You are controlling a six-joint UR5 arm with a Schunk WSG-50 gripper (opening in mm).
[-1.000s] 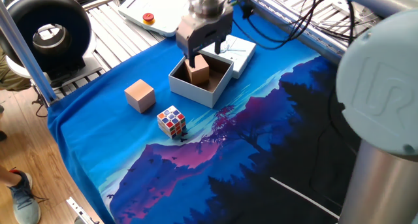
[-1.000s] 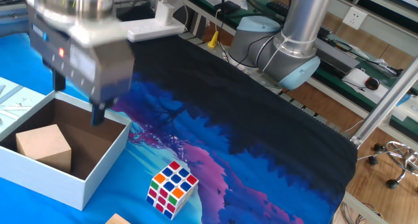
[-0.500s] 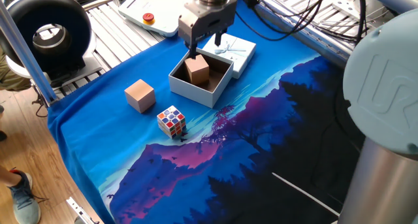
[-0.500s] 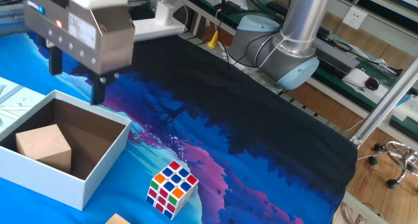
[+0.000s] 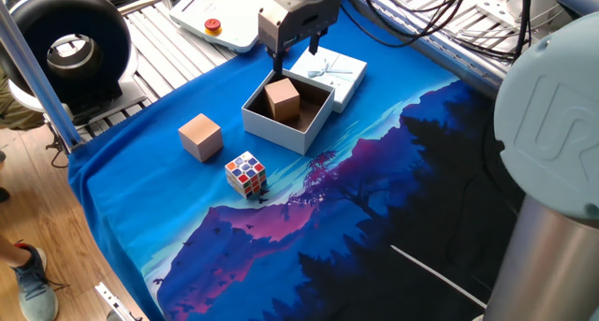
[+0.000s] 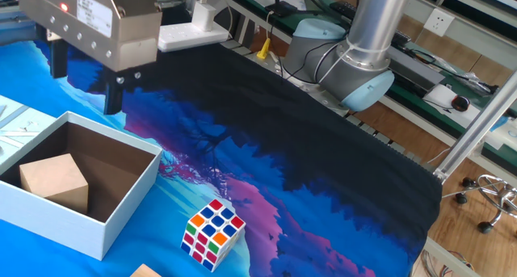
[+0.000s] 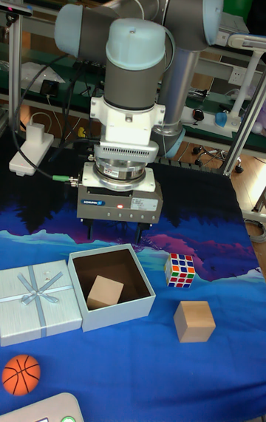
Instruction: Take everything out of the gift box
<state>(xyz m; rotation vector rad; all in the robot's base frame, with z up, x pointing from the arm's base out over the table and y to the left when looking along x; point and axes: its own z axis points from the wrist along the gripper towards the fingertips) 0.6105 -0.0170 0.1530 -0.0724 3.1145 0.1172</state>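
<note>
The gift box (image 5: 273, 130) stands on the blue cloth with its pale walls and dark inside. One plain brownish wooden cube (image 5: 282, 99) lies in it, toward the back-left corner, also visible as the wooden cube (image 7: 106, 292) in the tall view. The multicoloured puzzle cube (image 5: 246, 173) sits on the cloth outside the box, in front of it. My gripper (image 5: 295, 57) hangs above the box's back edge, open, with nothing between its fingers. In the other fixed view the gripper (image 6: 86, 83) is well clear of the box rim (image 6: 121, 216).
A paler plain cube (image 5: 200, 136) rests on the cloth left of the box. The flat lid with a bow (image 5: 332, 73) lies against the box's far side. A small orange ball (image 7: 21, 374) sits near the lid. The table's left edge drops off beyond the cloth.
The gripper has risen straight up from around the wooden cube inside the box and come away empty. The cube, box and other things have stayed put.
</note>
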